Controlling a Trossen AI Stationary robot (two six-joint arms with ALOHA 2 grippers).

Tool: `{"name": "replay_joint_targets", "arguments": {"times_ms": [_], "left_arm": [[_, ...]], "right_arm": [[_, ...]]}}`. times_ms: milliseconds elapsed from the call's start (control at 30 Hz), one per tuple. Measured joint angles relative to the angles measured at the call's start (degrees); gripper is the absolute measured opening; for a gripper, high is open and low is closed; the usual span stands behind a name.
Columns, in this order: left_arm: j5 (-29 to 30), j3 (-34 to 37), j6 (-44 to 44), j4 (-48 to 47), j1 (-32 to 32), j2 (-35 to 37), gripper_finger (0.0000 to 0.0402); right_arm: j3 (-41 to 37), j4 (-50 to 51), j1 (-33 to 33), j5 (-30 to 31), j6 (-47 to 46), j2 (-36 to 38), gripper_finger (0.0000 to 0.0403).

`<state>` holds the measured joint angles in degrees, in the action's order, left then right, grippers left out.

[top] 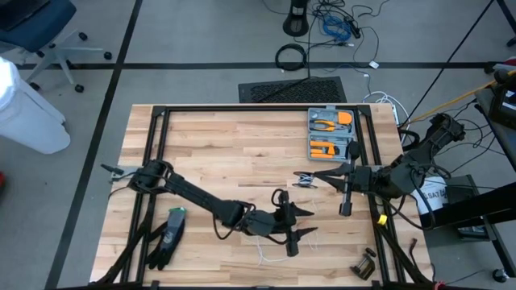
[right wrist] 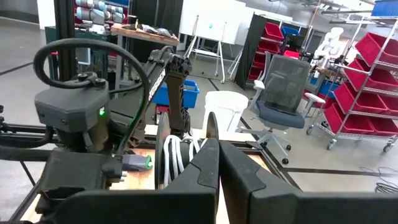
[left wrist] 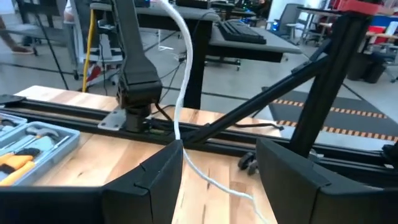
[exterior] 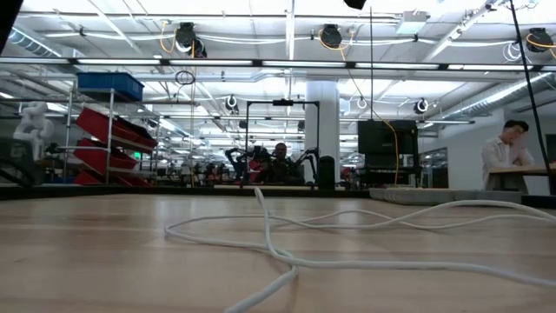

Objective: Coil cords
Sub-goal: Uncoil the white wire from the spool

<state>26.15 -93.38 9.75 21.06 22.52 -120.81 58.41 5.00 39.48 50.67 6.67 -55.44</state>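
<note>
a wooden table (top: 201, 145) seen from above, two dark robot arms reaching over it. toward the near left lies a black glove (top: 168, 238). near the middle, the left gripper (top: 304, 222) has its fingers spread wide, a loose white cord (top: 270, 251) trailing on the wood just beside it and running between the fingers. to the right, the right gripper (top: 310, 180) is pressed together on a small coiled bundle (top: 303, 180). at the far right sits a grey toolbox (top: 332, 133) with orange tools.
</note>
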Motion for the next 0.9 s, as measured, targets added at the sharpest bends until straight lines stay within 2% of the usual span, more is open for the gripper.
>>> {"name": "replay_joint_targets", "arguments": {"times_ms": [400,533,900], "left_arm": [[0.94,0.0,-1.21,-0.73,-0.44,0.02,0.0208],[-1.56,0.0,-1.19,-0.57,-0.7,0.02,0.0204],[-2.14,0.0,-1.19,-0.57,-1.22,0.02,0.0152]], "right_arm": [[0.0,-0.11,-0.02,-0.03,-0.01,0.02,0.0],[0.01,-0.14,-0.02,-0.03,-0.03,0.01,0.0],[0.0,-0.16,-0.02,-0.03,-0.01,0.01,0.0]]}}
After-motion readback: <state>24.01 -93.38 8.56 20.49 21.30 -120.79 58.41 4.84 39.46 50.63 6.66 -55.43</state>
